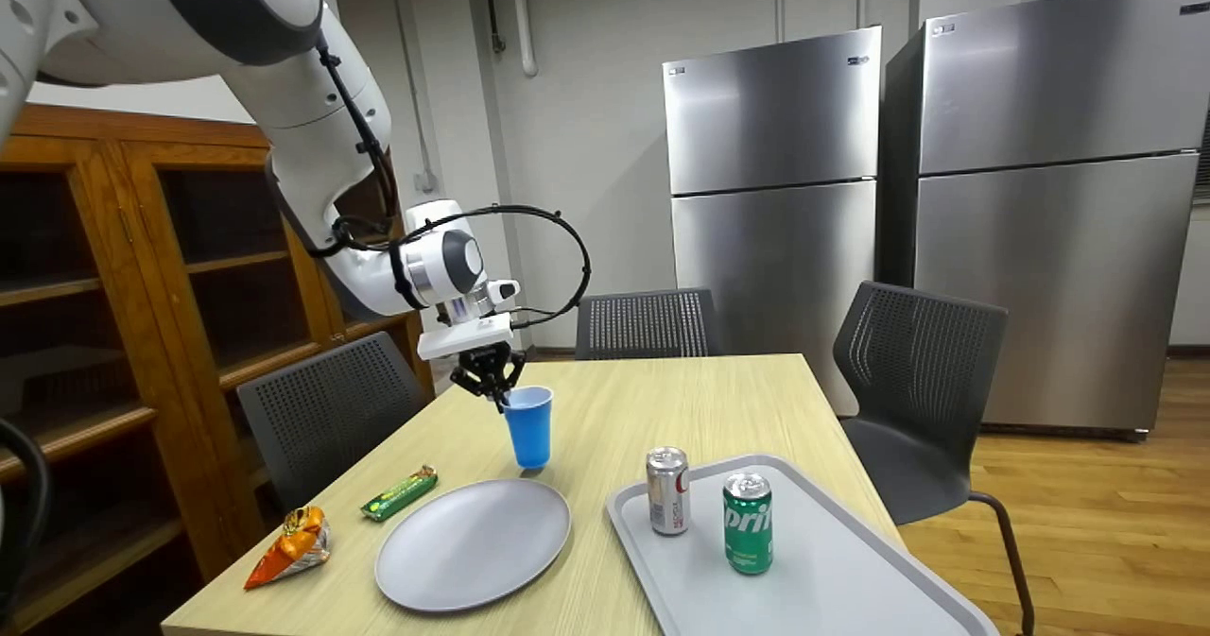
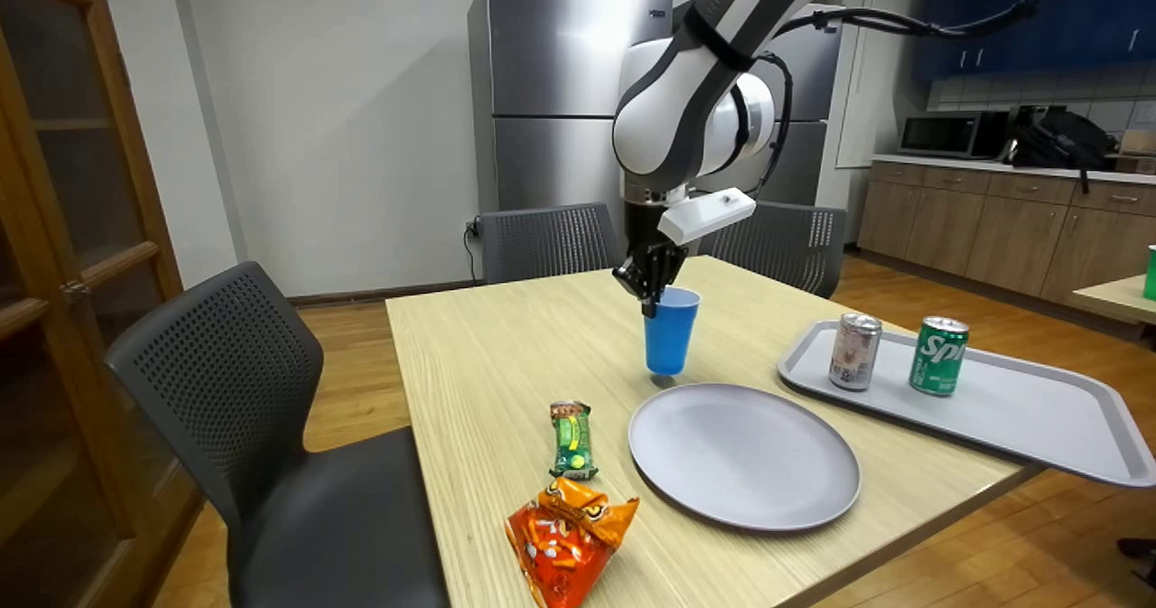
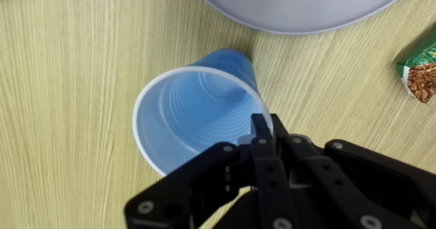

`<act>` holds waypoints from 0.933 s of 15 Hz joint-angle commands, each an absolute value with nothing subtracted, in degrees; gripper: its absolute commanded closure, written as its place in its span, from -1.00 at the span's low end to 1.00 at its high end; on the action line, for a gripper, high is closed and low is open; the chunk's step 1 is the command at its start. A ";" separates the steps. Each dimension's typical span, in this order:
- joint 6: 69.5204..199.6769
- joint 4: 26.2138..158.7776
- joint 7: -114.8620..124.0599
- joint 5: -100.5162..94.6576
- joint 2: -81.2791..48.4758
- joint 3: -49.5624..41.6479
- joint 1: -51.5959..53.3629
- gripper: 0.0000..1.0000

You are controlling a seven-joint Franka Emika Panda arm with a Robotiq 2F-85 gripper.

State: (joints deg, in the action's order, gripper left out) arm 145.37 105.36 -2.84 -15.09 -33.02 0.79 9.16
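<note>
Mouth-up goes the blue cup (image 1: 529, 433) in an exterior view, near the plate (image 1: 473, 546); in an exterior view, its long axis runs nearly vertical over the worktop (image 2: 506, 355); now the wrist view, fingers (image 3: 264, 154) clenched on its rim, base slanting plateward!

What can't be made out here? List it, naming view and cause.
Blue cup: part of its rim hidden by the gripper, wrist view.
Plate: cut off by the top edge, wrist view.
Green packet: cut off by the right edge, wrist view.
Silver can: fine print too small in an exterior view.
</note>
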 commanded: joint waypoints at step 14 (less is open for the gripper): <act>140.79 102.78 -2.57 -16.78 -34.58 0.01 10.47 0.12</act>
State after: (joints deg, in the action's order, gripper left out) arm 143.32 104.84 -2.84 -15.28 -33.86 0.74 9.51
